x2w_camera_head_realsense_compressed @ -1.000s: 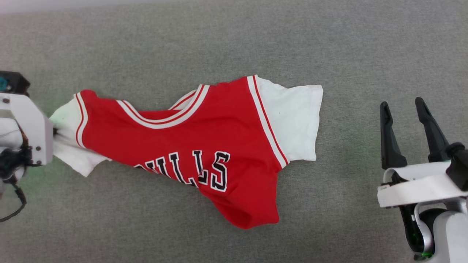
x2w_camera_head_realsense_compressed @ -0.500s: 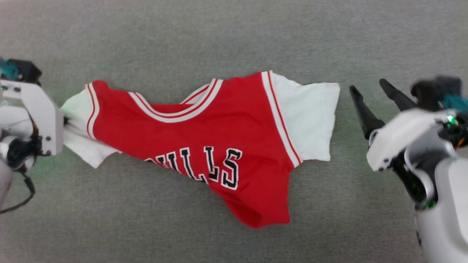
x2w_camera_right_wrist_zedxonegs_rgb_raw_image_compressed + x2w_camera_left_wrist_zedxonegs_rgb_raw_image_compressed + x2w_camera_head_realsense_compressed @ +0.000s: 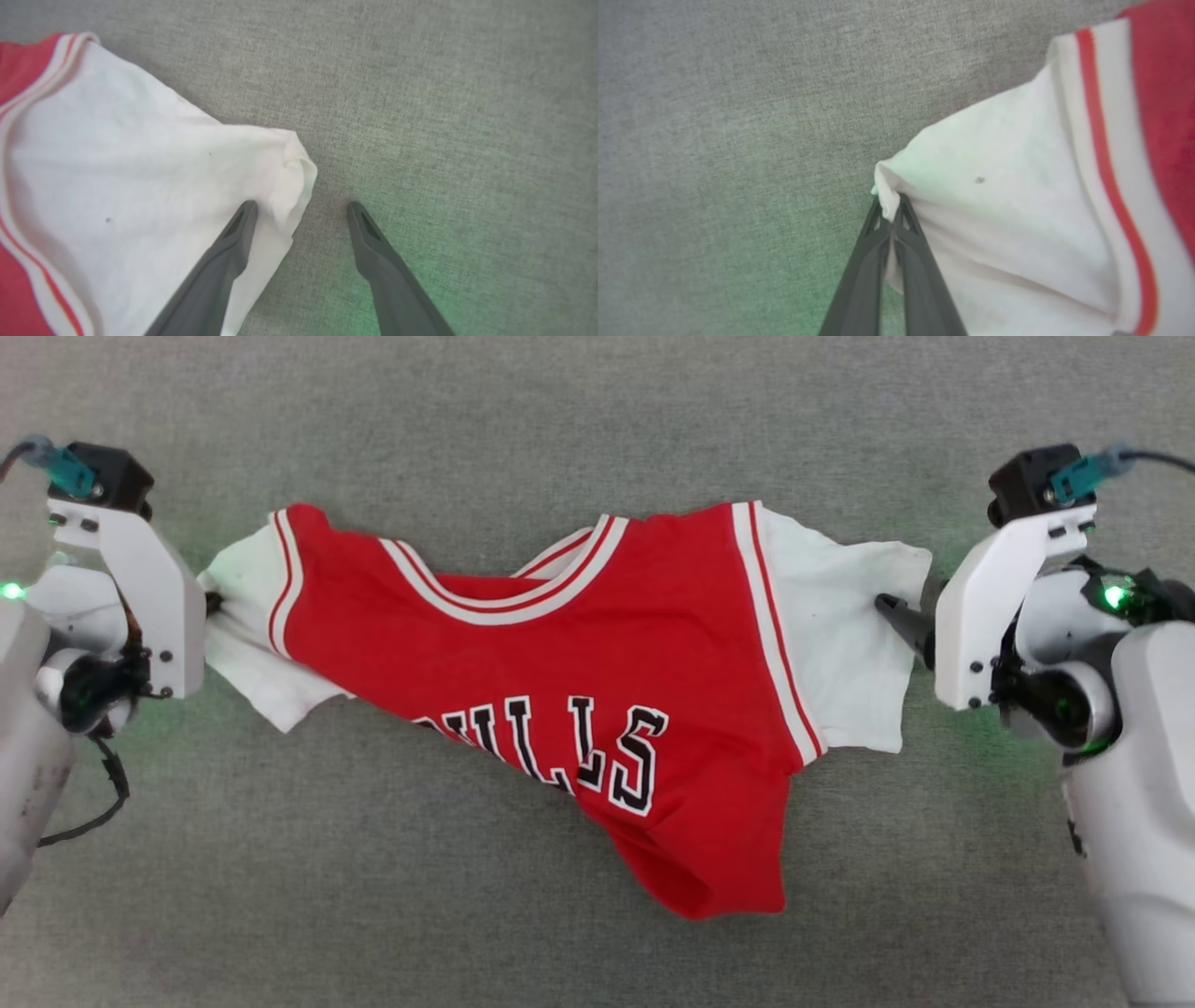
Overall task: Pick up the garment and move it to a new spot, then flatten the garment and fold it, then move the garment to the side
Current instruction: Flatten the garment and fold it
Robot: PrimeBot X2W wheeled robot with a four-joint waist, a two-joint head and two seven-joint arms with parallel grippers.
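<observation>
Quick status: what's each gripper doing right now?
Left gripper: shut on the white sleeve edge of the garment.
Right gripper: open at the other sleeve's corner, gripping nothing.

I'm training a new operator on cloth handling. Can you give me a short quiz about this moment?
1. True or false: the left gripper has its jaws shut on the garment's white sleeve.
2. The right gripper's jaws are: A) shut on cloth; B) open at the other sleeve's corner; C) open over the red hem.
3. Fill in: the chest lettering is ___ with a white outline.
Key: 1 true; 2 B; 3 black.
</observation>
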